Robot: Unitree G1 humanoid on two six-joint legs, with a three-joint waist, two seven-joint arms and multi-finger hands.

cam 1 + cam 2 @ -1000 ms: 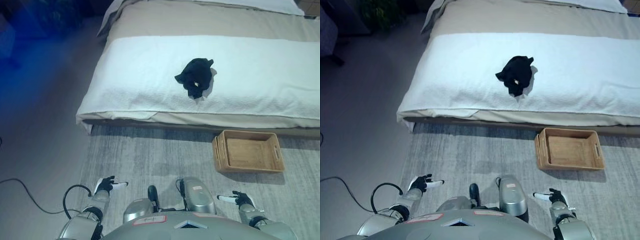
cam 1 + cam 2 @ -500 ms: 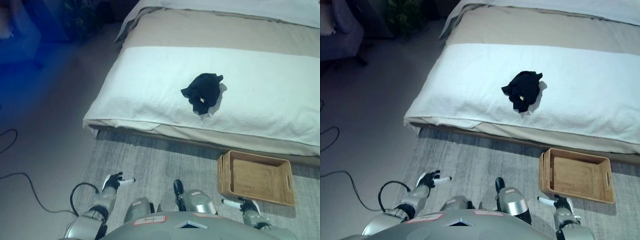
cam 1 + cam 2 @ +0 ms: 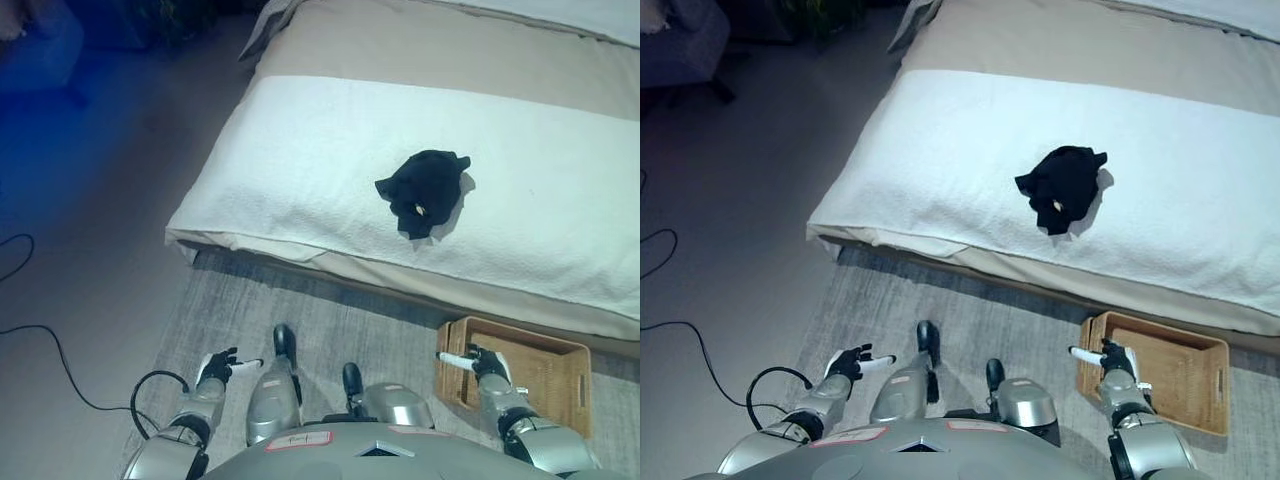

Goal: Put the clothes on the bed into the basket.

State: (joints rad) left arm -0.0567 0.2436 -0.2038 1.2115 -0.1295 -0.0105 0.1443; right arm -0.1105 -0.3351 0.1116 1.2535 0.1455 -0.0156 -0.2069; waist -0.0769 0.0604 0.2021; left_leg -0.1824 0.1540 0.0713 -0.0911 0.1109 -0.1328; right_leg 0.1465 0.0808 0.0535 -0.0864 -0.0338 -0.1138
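A bedroom in a home. Shown by a wide low bed [image 3: 420, 150] with white cover and beige sheet filling the upper right, a grey woven rug [image 3: 330, 320] along its near side, and plain floor [image 3: 80, 250] at left beside it.

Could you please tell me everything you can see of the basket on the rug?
The basket is a shallow rectangular tray of light brown woven material, with cut-out handle slots in its short ends. It sits flat on the grey rug just beside the bed, open side up and holding nothing. The right hand shows in front of its near-left corner; whether they touch is unclear.
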